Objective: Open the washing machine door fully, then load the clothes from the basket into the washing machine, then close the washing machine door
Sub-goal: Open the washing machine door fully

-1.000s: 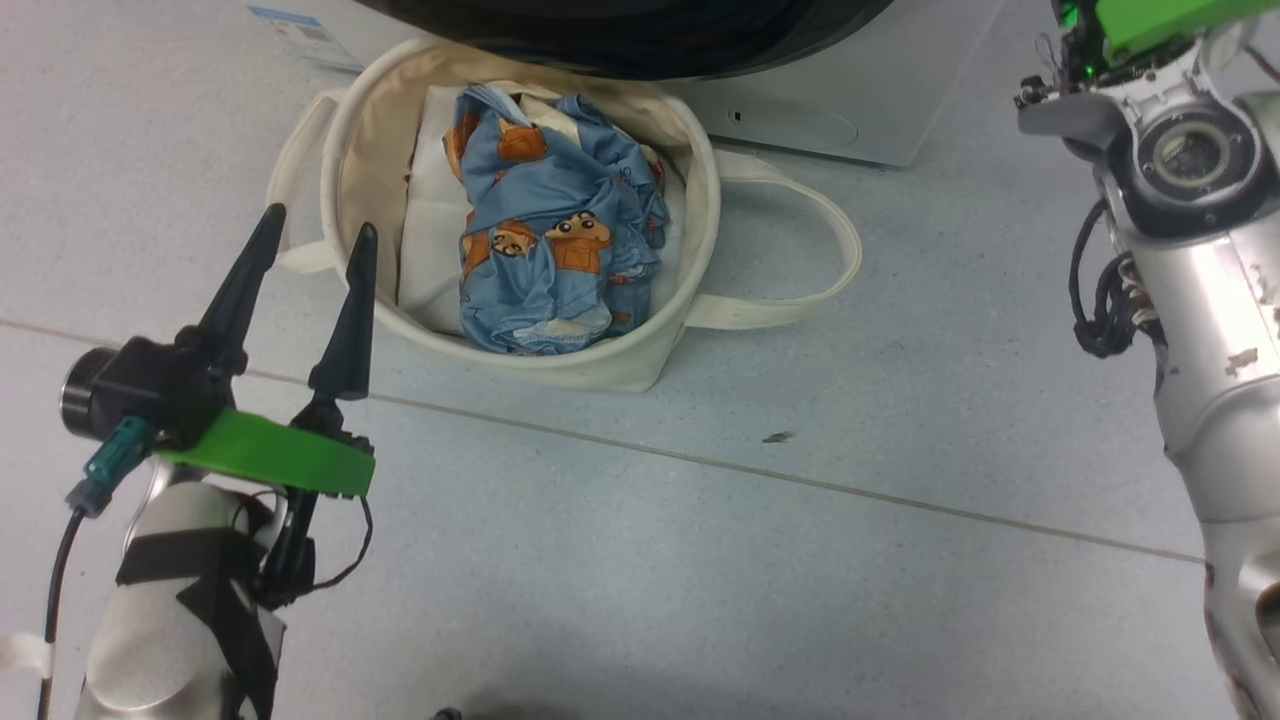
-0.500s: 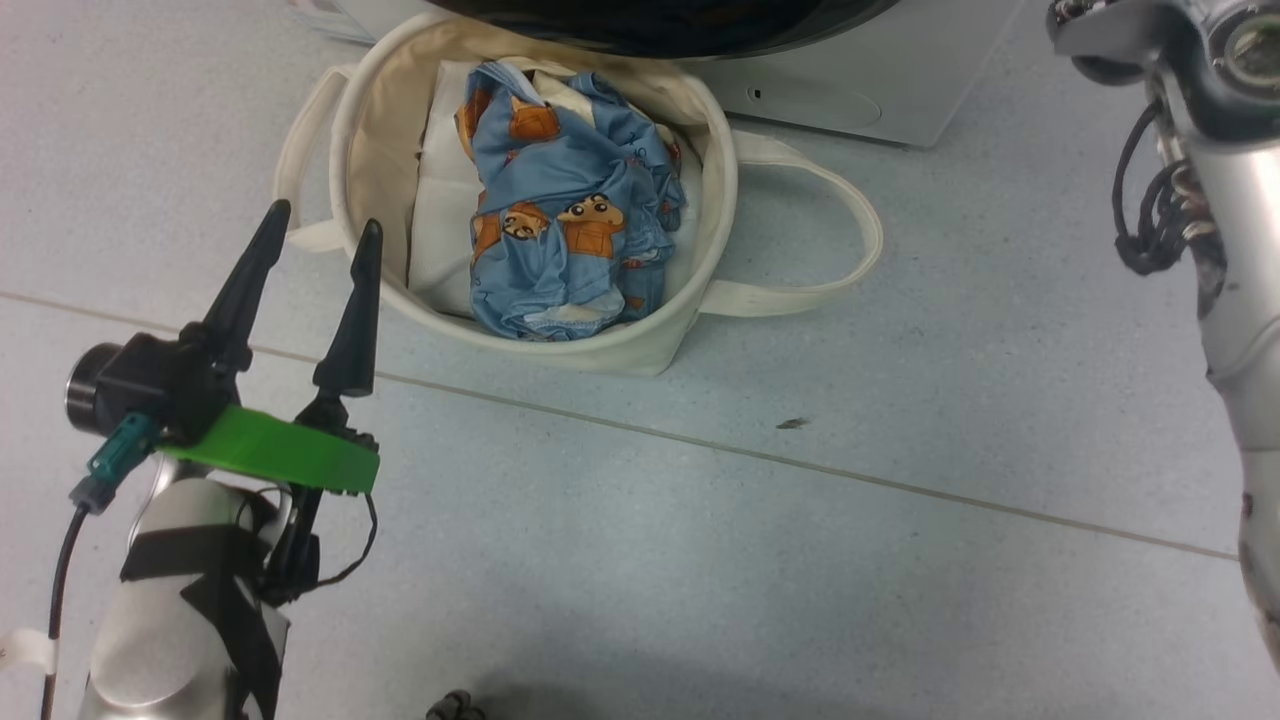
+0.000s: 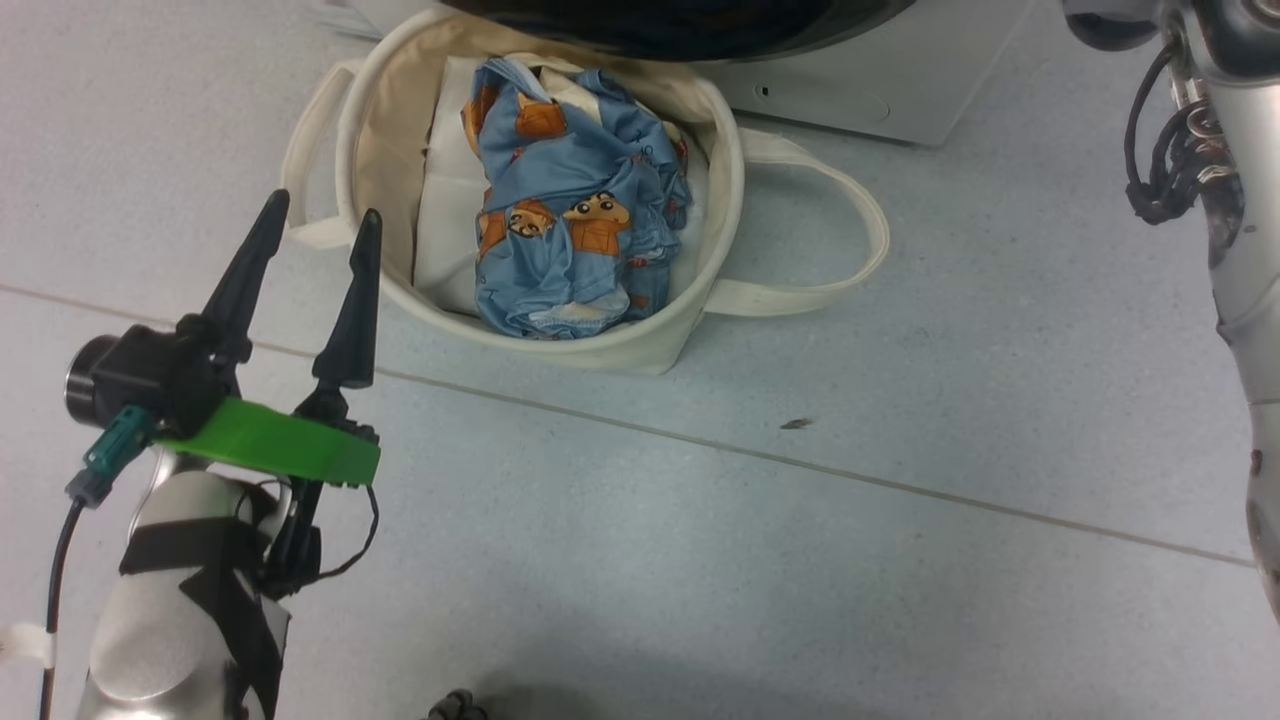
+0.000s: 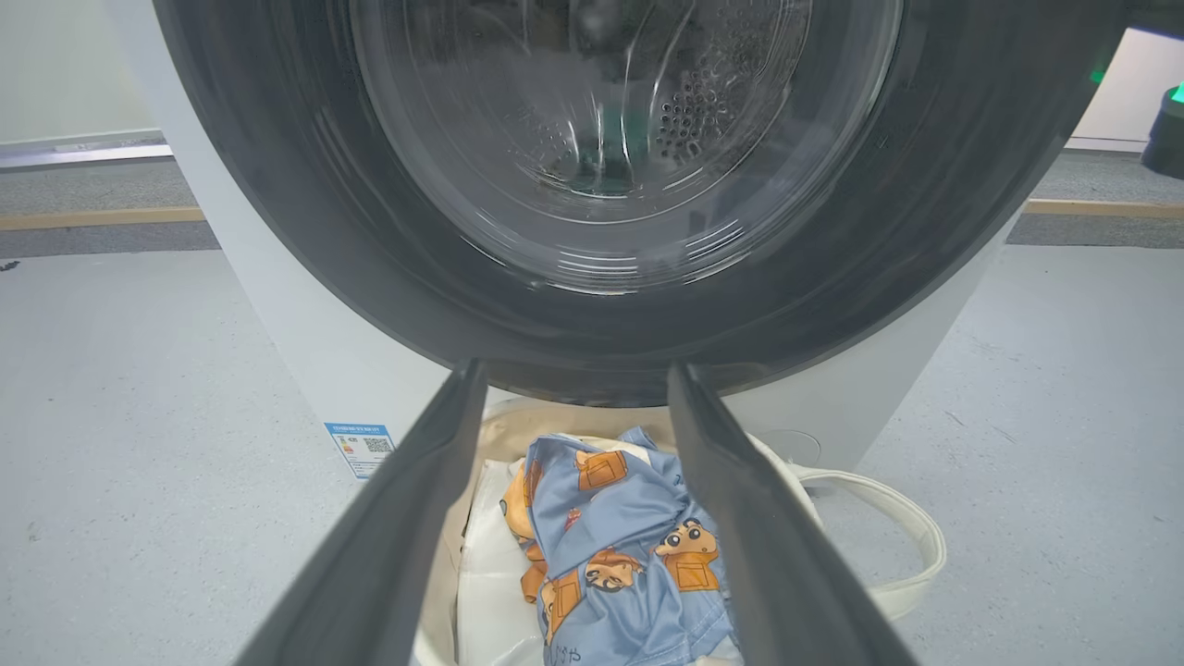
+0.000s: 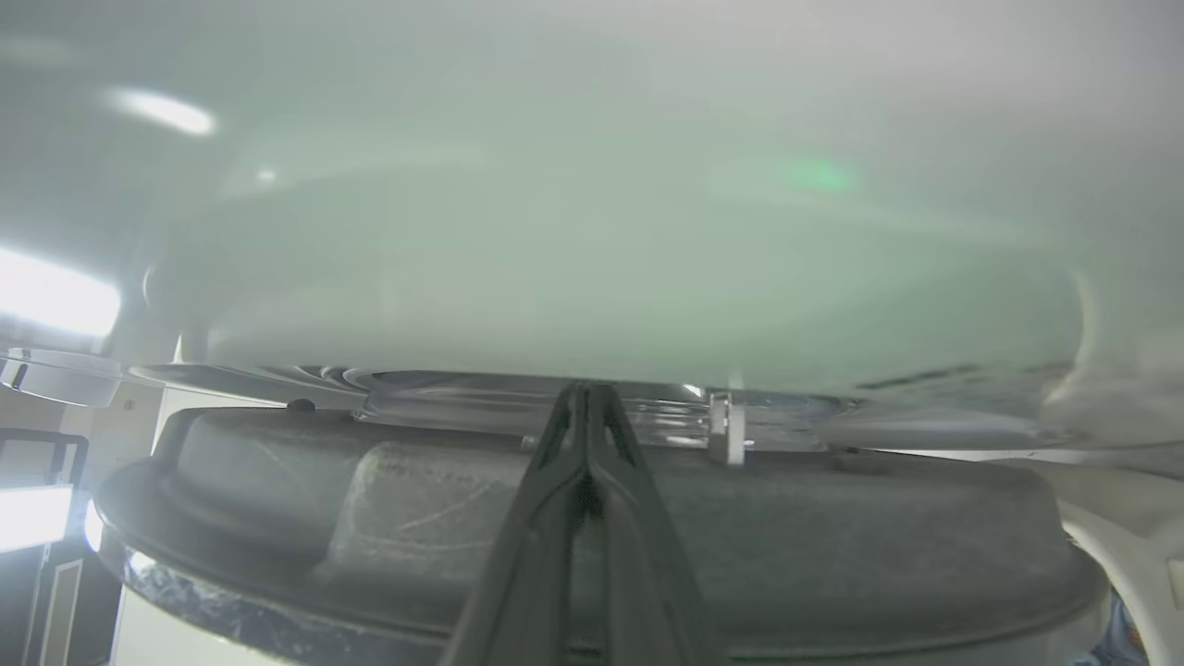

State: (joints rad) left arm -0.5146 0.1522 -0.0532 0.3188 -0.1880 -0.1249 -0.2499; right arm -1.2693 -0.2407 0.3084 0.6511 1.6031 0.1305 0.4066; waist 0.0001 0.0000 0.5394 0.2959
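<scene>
Head view: the left pincer, spread wide and empty, sits just left of the basket holding the clothes, open floor around; left wrist view: the washing machine door hangs over the basket's far side; right wrist view: the right pincer, clenched shut, points at that door's edge.

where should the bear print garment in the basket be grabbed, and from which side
Judging by its pose, pinch the raised crumpled ridge near the middle of the clothes, coming straight down from above. The basket wall rings them on every side, so only the open top gives access, and the bunched folds stand above the white cloth beneath.
</scene>
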